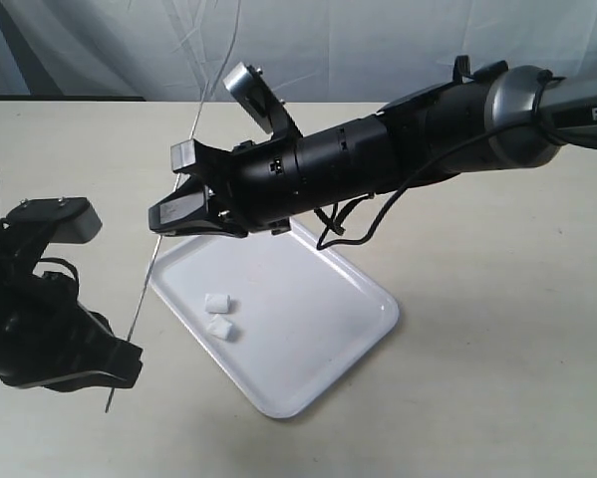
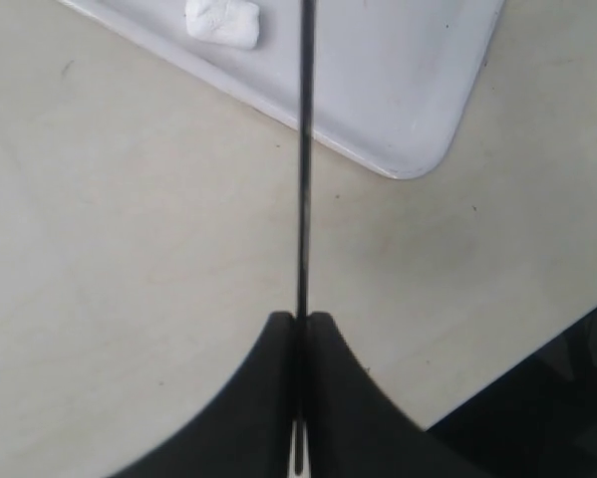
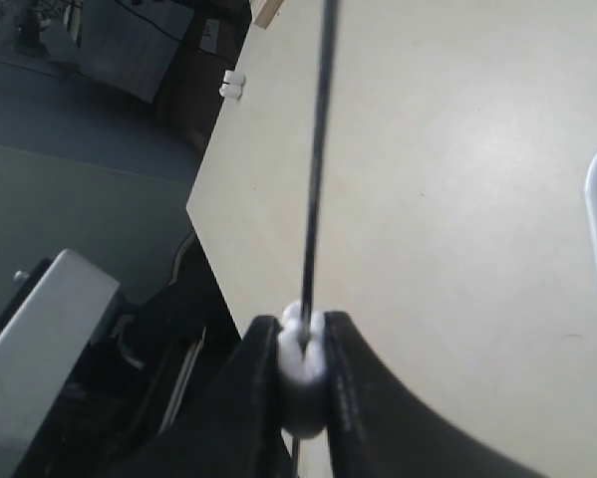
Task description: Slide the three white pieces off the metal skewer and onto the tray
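Observation:
The white tray (image 1: 318, 339) lies on the table with two white pieces (image 1: 216, 301) (image 1: 221, 329) on its left part. The thin metal skewer (image 1: 144, 299) slants up steeply from lower left. My left gripper (image 1: 129, 357) is shut on the skewer's lower end, and the rod (image 2: 303, 149) runs out from between its jaws (image 2: 303, 321) over the tray's corner (image 2: 408, 90) beside one piece (image 2: 223, 22). My right gripper (image 1: 161, 219) reaches across above the tray's left edge. It (image 3: 303, 329) is shut on the third white piece (image 3: 302, 368), which is still threaded on the skewer (image 3: 318, 149).
The beige tabletop (image 1: 477, 299) surrounds the tray, with a pale curtain (image 1: 378, 40) behind. The right arm's thick black body (image 1: 378, 149) and its cable hang over the tray's far side. The table's edge (image 3: 213, 249) and the left arm's grey block (image 3: 39, 329) show in the right wrist view.

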You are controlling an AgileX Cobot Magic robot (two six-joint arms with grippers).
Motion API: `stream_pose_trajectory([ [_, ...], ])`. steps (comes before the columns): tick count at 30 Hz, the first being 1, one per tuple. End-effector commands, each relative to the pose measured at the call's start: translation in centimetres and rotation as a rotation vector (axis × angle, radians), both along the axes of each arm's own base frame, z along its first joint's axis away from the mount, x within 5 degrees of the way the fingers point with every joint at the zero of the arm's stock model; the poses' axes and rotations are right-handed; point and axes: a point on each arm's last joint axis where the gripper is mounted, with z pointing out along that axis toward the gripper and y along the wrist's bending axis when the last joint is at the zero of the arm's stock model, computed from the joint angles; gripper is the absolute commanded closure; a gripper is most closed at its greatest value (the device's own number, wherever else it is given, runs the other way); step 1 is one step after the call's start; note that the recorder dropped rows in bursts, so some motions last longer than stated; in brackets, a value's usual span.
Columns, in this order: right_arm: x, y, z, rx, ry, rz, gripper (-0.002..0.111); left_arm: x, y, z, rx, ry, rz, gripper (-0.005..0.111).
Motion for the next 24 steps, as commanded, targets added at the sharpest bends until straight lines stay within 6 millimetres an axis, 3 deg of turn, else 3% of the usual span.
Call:
stream_pose_trajectory([
  [1,0.3,0.0,0.4,0.022,0.003,-0.038,0.091,-0.2,0.1,-0.1,0.021,0.015,-0.030,0.107],
  [9,1.7,-1.5,2.3,0.009,-0.068,-0.161,0.091,-2.2,1.1,-2.6,0.092,0.122,-0.067,0.107],
  [18,4.3,-6.7,7.0,0.017,-0.196,-0.393,0.091,-2.4,1.0,-2.5,0.074,0.146,-0.063,0.107],
  [24,4.3,-7.5,7.2,-0.042,-0.251,-0.366,0.091,-2.4,1.0,-2.5,0.074,0.146,-0.063,0.107],
])
